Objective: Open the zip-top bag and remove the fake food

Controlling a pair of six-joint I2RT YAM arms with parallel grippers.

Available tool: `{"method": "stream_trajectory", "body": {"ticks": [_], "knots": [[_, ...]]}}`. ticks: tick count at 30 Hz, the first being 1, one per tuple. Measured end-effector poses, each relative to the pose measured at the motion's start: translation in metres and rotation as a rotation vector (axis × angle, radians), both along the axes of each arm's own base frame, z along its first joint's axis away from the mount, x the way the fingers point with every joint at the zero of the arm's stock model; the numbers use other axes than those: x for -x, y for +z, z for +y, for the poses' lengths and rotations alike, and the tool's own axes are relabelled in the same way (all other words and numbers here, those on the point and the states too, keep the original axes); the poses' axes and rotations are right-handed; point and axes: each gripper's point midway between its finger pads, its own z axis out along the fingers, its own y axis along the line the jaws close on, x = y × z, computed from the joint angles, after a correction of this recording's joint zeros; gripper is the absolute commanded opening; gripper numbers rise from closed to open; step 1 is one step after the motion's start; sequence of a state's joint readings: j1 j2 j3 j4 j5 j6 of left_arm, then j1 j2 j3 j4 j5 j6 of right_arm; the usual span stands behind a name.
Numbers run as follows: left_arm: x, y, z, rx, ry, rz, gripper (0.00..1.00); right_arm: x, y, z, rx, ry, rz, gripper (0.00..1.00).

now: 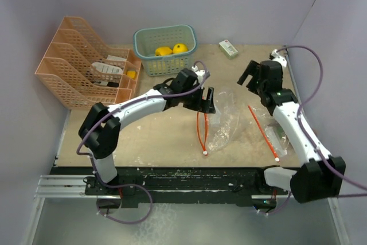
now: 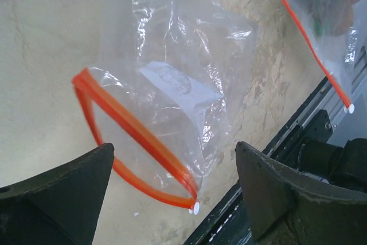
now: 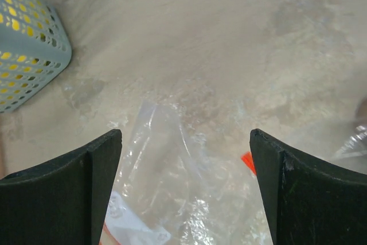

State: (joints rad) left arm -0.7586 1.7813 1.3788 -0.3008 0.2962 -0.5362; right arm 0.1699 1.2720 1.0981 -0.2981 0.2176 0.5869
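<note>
The clear zip-top bag (image 1: 223, 120) lies in the middle of the counter (image 1: 155, 136), and its orange mouth is open. The left jaws hover just over it, wide open, holding nothing. The right jaws are wide open and hold nothing too. Yellow fake food (image 1: 172, 49) sits in the far green basket (image 1: 166, 67).

- We record the zip-top bag (image 1: 222, 120): clear, its orange zip gaping open, lying crumpled at mid-counter (image 1: 155, 136).
- We record the fake food (image 1: 172, 50): two glossy yellow pieces inside the teal basket (image 1: 150, 64).
</note>
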Motion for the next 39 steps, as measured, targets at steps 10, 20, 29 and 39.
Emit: {"method": "stream_trajectory", "body": {"ticks": [10,20,29,39], "knots": [[0.02,-0.053,-0.025,-0.076,0.072,0.123,0.29,0.053,0.02,-0.038,0.039,-0.161,-0.061,0.96],[0.0,-0.04,-0.015,-0.016,0.143,0.117,0.0,0.06,-0.046,-0.034,0.076,-0.112,0.178,0.95],[-0.051,-0.019,0.12,-0.042,0.491,0.107,0.46,0.059,-0.088,-0.021,0.087,-0.012,0.325,0.88],[-0.047,-0.003,0.135,-0.058,0.536,0.083,0.64,0.067,-0.121,-0.033,0.149,-0.06,0.445,0.75]]}}
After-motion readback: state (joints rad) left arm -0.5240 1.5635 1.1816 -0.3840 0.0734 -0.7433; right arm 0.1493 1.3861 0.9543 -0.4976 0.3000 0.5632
